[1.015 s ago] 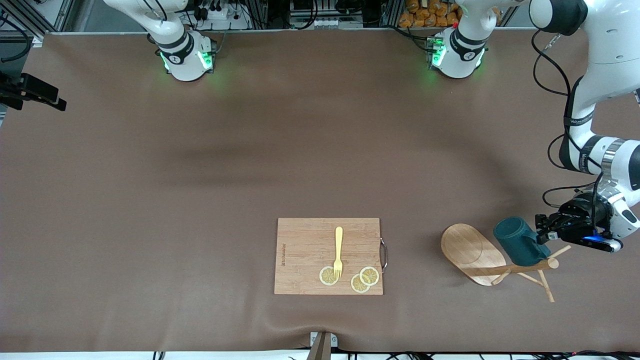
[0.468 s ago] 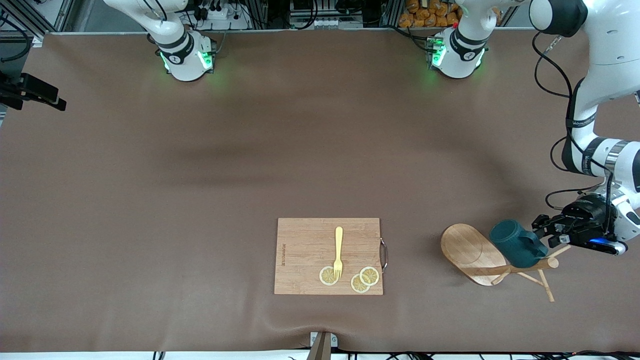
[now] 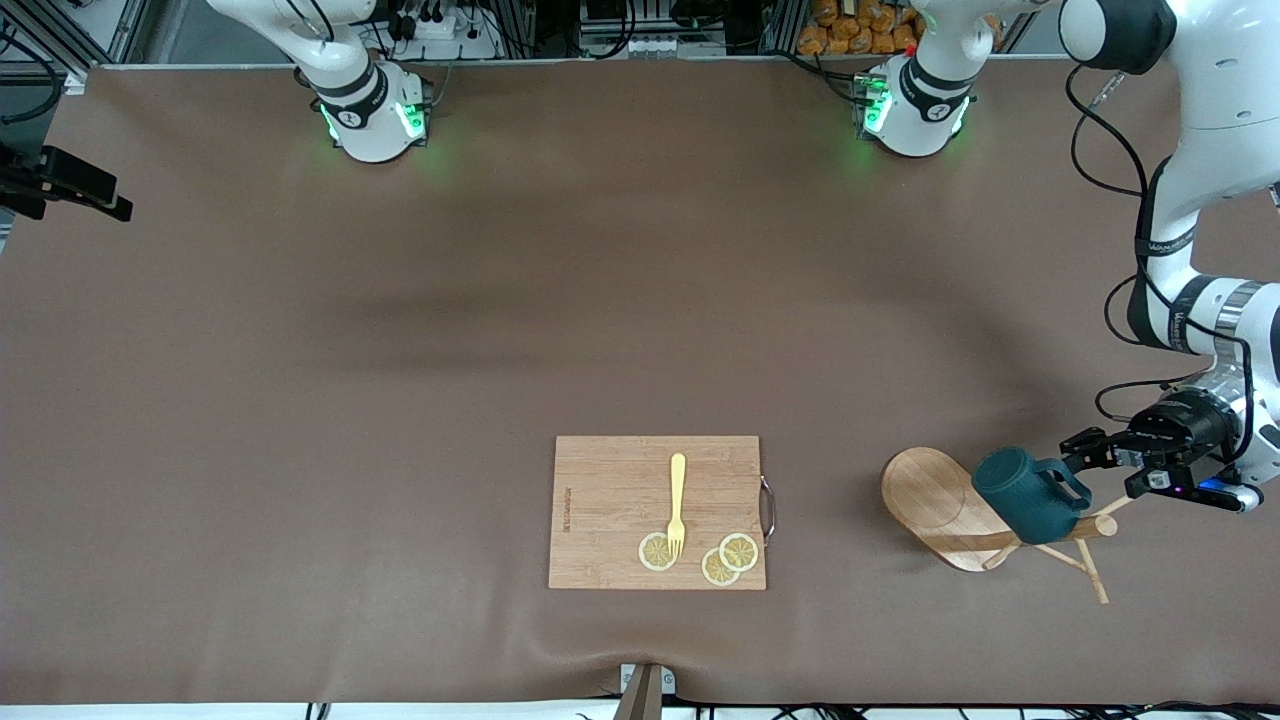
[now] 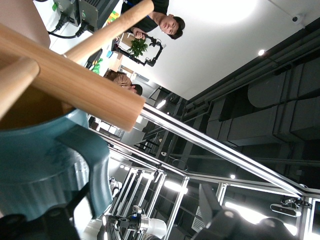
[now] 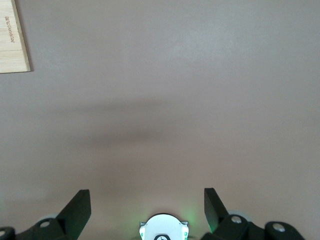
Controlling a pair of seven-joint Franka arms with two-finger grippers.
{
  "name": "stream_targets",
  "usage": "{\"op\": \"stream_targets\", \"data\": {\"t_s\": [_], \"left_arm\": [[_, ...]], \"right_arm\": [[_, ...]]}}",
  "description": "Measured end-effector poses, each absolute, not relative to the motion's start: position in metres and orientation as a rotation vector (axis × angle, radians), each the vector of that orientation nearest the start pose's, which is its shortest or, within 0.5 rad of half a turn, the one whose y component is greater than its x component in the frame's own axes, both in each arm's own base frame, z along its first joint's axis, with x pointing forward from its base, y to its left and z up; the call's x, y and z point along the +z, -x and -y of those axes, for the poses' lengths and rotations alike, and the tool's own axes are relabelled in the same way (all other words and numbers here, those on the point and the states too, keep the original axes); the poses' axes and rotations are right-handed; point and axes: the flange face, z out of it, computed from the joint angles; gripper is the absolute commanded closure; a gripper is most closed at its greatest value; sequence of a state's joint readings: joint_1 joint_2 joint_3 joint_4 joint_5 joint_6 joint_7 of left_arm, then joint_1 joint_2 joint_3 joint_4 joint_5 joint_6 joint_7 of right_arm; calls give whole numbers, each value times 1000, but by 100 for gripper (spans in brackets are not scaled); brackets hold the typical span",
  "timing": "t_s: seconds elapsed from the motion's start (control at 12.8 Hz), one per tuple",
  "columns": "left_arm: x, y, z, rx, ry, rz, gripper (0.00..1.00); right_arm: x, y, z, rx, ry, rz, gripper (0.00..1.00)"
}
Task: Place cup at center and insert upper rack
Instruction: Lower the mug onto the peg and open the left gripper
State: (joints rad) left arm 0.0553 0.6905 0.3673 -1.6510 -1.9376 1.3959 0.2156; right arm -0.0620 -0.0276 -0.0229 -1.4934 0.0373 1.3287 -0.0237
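Two arms are present; only the left is at work. Left gripper (image 3: 1103,472) sits at the left arm's end of the table, fingers apart, just beside the cup's handle, holding nothing. Cup (image 3: 1028,494) hangs tilted on the upright rack (image 3: 950,510), on an upper peg. Nearer the table's middle lies a cutting board (image 3: 620,490) carrying a yellow fork (image 3: 677,503) and lemon slices (image 3: 729,560); its edge print is unreadable. Right gripper (image 5: 147,210) waits over bare table, fingers apart.
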Motion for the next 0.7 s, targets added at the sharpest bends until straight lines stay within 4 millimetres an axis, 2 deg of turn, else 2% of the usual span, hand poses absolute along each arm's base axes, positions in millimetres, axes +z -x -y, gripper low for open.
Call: {"op": "stream_targets", "data": {"t_s": [0.23,0.7], "left_arm": [[289,-673,-132,-28,-1257,-651,0],[288,-666,-150,-32,-1255,-648,0]], "right_arm": [[656,-518,40,209,3089,-84,0],[656,-518,40,208,3089,-84,0]]}}
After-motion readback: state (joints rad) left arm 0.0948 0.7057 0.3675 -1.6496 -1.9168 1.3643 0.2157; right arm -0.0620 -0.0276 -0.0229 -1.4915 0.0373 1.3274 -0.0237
